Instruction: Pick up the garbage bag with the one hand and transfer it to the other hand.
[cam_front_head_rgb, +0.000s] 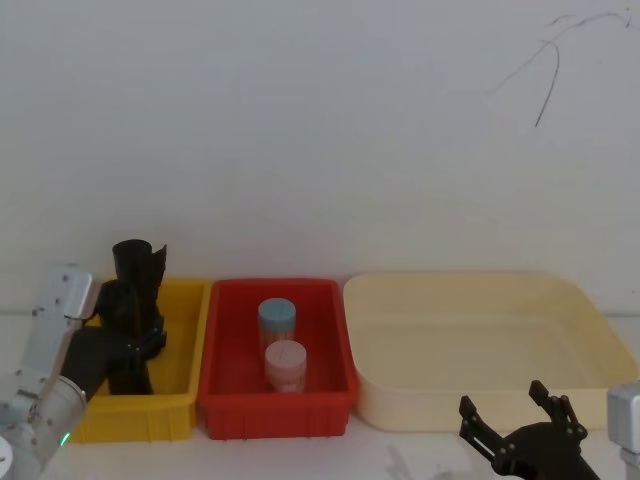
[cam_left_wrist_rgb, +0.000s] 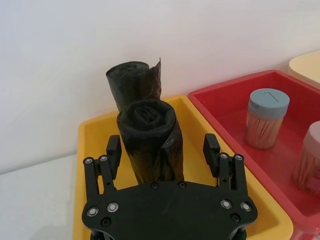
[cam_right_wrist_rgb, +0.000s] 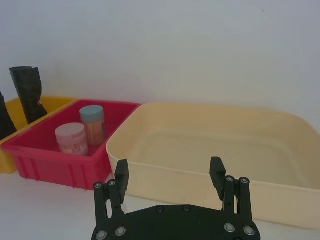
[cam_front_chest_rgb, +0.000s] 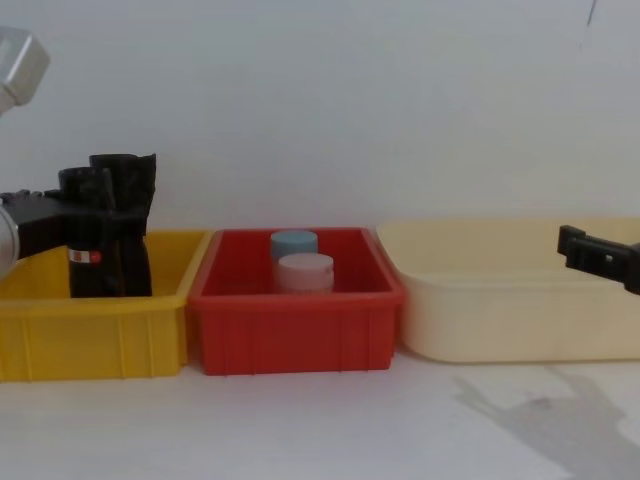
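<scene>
The garbage bag (cam_left_wrist_rgb: 150, 145) stands upright in the yellow bin (cam_front_chest_rgb: 90, 340) at the far left of the row. Its small red-and-white sticker (cam_front_chest_rgb: 85, 257) faces the near side, and the print is too small to read. The left gripper (cam_left_wrist_rgb: 162, 142), on the arm with the green ring, straddles the bag. Its jaws are spread, one finger (cam_left_wrist_rgb: 114, 150) close against the roll and the other with a gap. Just behind the bag stands a second black roll (cam_left_wrist_rgb: 134, 80) with a ragged, flared top.

To the right of the yellow bin sits a red bin (cam_front_chest_rgb: 295, 340). It holds a blue-lidded jar (cam_front_head_rgb: 277, 318) and, nearer, a pink-lidded jar (cam_front_head_rgb: 285, 365). Farther right is a cream tub (cam_front_head_rgb: 480, 290).

The right gripper (cam_right_wrist_rgb: 169, 167) hangs before the tub's near wall with its jaws wide and holding nothing. Everything rests on a white table (cam_front_chest_rgb: 300, 430) against a white wall (cam_front_head_rgb: 300, 120), which has thin dark scratches (cam_front_head_rgb: 550, 70) at its upper right.
</scene>
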